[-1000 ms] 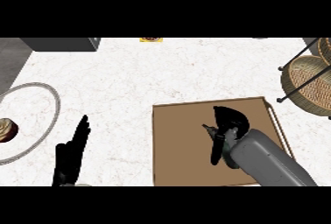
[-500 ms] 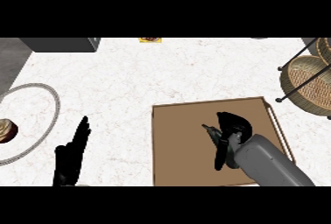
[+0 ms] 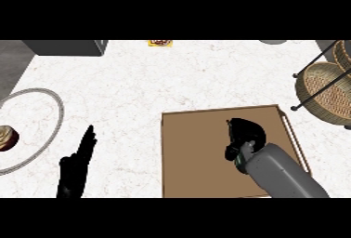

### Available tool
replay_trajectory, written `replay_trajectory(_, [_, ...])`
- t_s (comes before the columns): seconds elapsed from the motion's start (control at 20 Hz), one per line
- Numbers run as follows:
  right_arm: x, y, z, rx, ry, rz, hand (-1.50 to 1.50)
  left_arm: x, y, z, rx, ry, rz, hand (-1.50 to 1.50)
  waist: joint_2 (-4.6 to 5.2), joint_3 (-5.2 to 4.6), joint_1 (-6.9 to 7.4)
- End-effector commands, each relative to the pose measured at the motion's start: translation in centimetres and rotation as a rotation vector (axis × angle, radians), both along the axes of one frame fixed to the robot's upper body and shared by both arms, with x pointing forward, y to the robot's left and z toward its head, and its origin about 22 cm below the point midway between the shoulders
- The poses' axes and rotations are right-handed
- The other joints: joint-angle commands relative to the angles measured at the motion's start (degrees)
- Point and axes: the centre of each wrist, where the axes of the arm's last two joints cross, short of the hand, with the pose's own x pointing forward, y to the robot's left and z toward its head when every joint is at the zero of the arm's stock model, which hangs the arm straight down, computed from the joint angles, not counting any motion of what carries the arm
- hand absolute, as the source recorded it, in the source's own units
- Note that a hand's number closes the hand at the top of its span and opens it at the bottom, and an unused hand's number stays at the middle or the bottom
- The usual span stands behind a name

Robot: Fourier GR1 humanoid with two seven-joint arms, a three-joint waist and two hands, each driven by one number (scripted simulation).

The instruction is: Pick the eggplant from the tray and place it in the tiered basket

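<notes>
Since the earlier frame the right hand (image 3: 245, 135) has shifted slightly toward lower right on the tray (image 3: 192, 158), fingers curled over a dark shape, presumably the eggplant, so lifting toward the tiered basket (image 3: 328, 95) at right comes next.

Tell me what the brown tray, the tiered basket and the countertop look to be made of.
The flat brown rectangular tray looks like matte wood or fibreboard: even tan, no shine. The tan tiered basket seems woven wicker on a thin dark metal frame, judging by its ribbed weave. The white countertop resembles polished marble, with faint reddish veins.
</notes>
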Motion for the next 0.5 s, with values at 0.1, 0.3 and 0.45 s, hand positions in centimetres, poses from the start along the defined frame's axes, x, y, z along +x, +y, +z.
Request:
replay_trajectory(0.1, [0.8, -0.2, -1.7, -0.113, 0.023, 0.075, 1.50, 1.4, -1.9, 0.5, -0.006, -0.024, -0.010, 0.00, 1.28, 0.54, 0.12])
replay_trajectory(0.3, [-1.9, -4.6, -2.6, -0.123, -0.090, 0.110, 1.50, 1.2, -0.4, 1.2, -0.021, 0.005, 0.008, 0.00, 1.14, 0.56, -0.42])
replay_trajectory(0.45, [-1.9, -15.8, 2.3, -0.113, -0.247, 0.125, 1.50, -0.8, 0.4, -0.4, -0.021, 0.011, 0.085, 0.00, 0.53, 0.74, -4.10])
